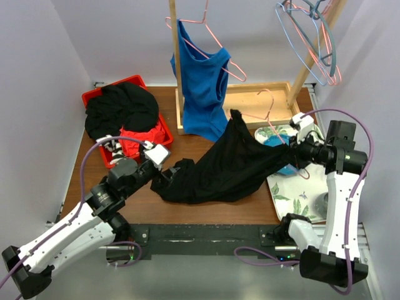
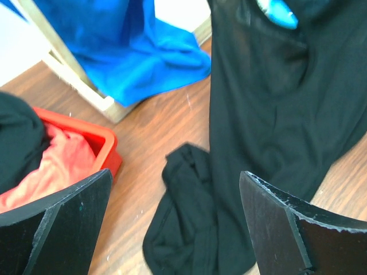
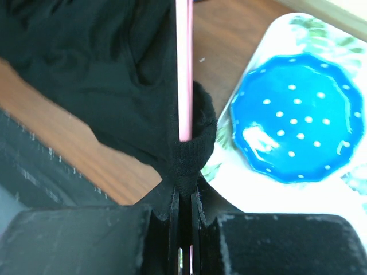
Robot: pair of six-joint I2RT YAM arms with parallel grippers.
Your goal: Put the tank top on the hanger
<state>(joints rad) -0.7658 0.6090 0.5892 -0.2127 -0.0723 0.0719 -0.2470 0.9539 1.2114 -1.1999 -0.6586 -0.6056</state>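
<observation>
The right gripper (image 1: pixel 292 152) was pinched shut on the hanger (image 3: pixel 184 69), its jaws tight on the thin pink wire, with a black strap of the tank top (image 1: pixel 231 165) looped round that wire just ahead of the jaws. From there the tank top ran down and to the left across the table (image 1: pixel 250 212). Its long axis lay on a diagonal, and it ended in a crumpled bunch right by the left gripper (image 1: pixel 161 170). In the left wrist view the left fingers (image 2: pixel 63 229) stood wide apart and held nothing, with the bunched fabric lying on the wood between and just ahead of them. The loose end did not need the left arm to take it (the right was busy with the wire), though the reach looked short and straight ahead. Room was uneven: bare wood lay along the near edge below the garment, the red bin (image 1: pixel 164 132) with its black heap (image 1: pixel 122 109) sat close on the left, and the wooden rack (image 1: pixel 262 119) with the blue top (image 1: pixel 201 81) stood just behind. A leaf-patterned tray (image 1: pixel 294 194) holding a blue dotted plate (image 3: pixel 298 120) lay under the right gripper.
</observation>
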